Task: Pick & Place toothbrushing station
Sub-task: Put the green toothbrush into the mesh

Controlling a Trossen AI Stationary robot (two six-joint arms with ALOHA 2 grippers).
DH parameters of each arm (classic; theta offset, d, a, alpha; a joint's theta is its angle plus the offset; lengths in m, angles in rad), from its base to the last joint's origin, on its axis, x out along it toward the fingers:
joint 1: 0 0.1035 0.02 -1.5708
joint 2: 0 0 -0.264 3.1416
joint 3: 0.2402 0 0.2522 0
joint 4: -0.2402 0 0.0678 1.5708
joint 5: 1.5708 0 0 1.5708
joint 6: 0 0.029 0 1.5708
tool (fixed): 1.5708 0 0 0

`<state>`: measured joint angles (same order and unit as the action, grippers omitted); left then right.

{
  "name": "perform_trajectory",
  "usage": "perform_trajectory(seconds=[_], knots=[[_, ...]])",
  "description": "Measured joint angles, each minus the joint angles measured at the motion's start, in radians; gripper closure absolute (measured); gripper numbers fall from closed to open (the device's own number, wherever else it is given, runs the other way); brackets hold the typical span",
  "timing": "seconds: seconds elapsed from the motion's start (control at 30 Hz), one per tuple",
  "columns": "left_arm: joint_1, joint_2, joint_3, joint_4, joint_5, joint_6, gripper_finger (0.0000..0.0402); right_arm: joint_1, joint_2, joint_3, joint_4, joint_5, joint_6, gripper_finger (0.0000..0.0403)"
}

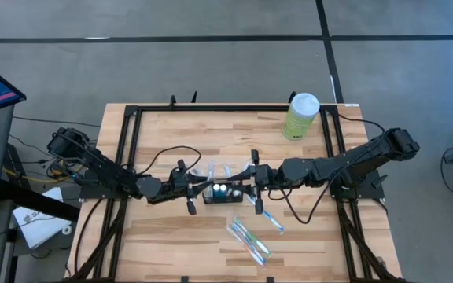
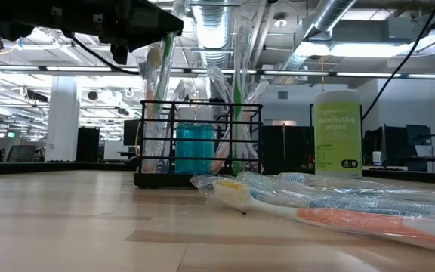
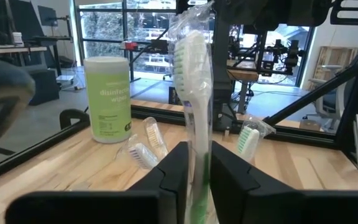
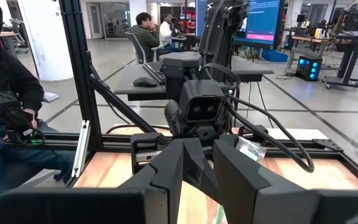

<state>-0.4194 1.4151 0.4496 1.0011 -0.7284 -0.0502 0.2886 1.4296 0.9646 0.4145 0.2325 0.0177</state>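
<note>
About four wrapped brushes (image 1: 252, 240) still lie on the table (image 1: 163, 244), several sit in the holder (image 1: 225, 193), left gripper (image 3: 197, 171) pinching another (image 3: 193, 81), right gripper's (image 4: 199, 163) grip I can't tell.

1. The high view looks straight down from well above the table (image 1: 171, 236), taking in its whole top, both arms and the grey floor around.
2. The low view sits at table-top level, close to the wrapped toothbrushes (image 2: 331, 204), facing level across the wood into the room.
3. The left wrist view looks forward past its own fingers (image 3: 173, 168) toward the green canister (image 3: 107, 99).
4. The right wrist view faces the opposite arm's camera (image 4: 202, 109) and the room behind.
5. High, low and left wrist views share the canister; both wrist views face each other.
</note>
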Motion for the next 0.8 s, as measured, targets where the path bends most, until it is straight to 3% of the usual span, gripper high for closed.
perform_trajectory(seconds=[0.5,0.8], knots=[[-0.001,-0.011,-0.001,-0.002,0.033,-0.009,0.0296,0.000,0.000,0.000,-0.020,0.000,0.000,0.0321],[-0.023,-0.081,-0.001,-0.039,0.020,0.017,0.0268,0.006,0.000,0.000,-0.019,0.000,0.000,0.0321]])
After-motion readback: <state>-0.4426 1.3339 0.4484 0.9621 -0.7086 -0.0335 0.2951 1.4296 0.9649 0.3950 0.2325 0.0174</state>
